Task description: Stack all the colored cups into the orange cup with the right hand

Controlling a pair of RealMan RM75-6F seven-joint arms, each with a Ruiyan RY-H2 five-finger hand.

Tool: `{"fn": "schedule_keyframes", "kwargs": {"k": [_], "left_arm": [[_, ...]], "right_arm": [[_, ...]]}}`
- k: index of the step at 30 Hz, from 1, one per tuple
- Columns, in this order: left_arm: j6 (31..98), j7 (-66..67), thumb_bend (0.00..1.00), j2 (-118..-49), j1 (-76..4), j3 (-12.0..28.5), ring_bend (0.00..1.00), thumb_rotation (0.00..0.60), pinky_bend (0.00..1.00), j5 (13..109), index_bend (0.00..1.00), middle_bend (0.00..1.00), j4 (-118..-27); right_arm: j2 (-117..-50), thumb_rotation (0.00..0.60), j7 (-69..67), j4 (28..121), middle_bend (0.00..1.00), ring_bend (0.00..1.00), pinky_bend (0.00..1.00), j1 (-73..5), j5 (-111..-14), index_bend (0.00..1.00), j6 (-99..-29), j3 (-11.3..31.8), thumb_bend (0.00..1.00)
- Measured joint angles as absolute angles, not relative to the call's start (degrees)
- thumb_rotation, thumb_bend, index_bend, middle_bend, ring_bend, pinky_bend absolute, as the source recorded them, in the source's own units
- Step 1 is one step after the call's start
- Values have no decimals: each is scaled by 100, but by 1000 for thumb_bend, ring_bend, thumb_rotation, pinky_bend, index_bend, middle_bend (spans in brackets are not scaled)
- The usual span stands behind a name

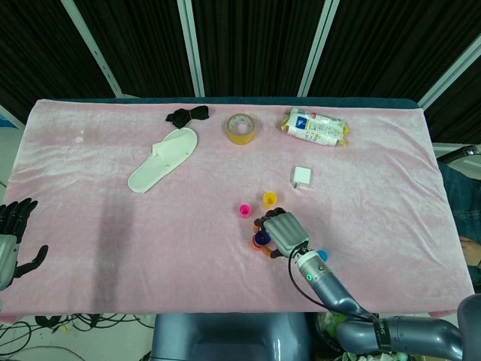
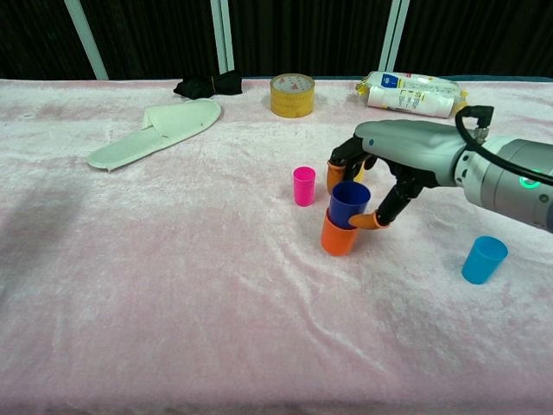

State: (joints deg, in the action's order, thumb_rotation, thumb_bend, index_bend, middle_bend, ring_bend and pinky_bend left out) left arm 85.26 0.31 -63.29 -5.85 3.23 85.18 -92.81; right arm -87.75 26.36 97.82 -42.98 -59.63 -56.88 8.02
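Pink velvet-like cloth [image 2: 173, 285] covers the whole table. On it, away from the work: white slipper [image 2: 155, 130], snack packet [image 2: 410, 92], tape roll [image 2: 292, 94], black bundle [image 2: 207, 85], small white box [image 1: 301, 177]. Right hand [image 2: 393, 164] is over the middle of the cloth, fingers wrapped round the dark blue cup [image 2: 347, 205], which sits partway down inside the orange cup [image 2: 337, 239], rim well proud of it. Left hand [image 1: 13, 237] idles at the table's left edge, holding nothing, fingers apart. Remaining loose cups: light blue cup [image 2: 483, 259] off to the right, pink cup [image 2: 303, 186] just left of the stack, yellow cup [image 1: 269, 198] behind it, mostly hidden by the hand in the chest view. Step in hand looks like seating blue into orange. Next move: let go without tipping the stack, which leans slightly, lift clear, then go for one of the three remaining cups; pink is nearest.
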Motion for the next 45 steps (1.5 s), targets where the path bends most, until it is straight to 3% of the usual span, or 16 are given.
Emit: {"fn": "schedule_keyframes", "kwargs": {"k": [8, 15, 22, 32, 45], "left_arm": [[8522, 30, 342, -6326, -587, 326, 0, 600, 12, 8512, 46, 43, -9285], [8528, 28, 341, -6321, -582, 333, 0, 600, 12, 8500, 46, 43, -9290], [8529, 39, 342, -6324, -583, 331, 0, 600, 12, 8505, 46, 43, -9282], [8572, 93, 342, -6344, -565, 319, 0, 600, 12, 8536, 46, 42, -9275], [8536, 89, 342, -6344, -583, 341, 0, 600, 12, 8498, 45, 42, -9266]], "right_arm": [[-8865, 600, 2626, 9698, 464, 271, 215, -4347, -5925, 504, -5654, 812, 277], [-8885, 600, 2687, 9656, 306, 243, 215, -4377, -5839, 282, -5601, 782, 224], [-8732, 600, 2898, 9792, 201, 214, 215, -4397, -5635, 222, -5591, 731, 172], [-8460, 600, 2930, 9955, 214, 214, 215, -4438, -5382, 218, -5810, 1036, 169], [-8709, 600, 2852, 8802, 240, 214, 215, -4933, -4728, 219, -5363, 1460, 169]]}}
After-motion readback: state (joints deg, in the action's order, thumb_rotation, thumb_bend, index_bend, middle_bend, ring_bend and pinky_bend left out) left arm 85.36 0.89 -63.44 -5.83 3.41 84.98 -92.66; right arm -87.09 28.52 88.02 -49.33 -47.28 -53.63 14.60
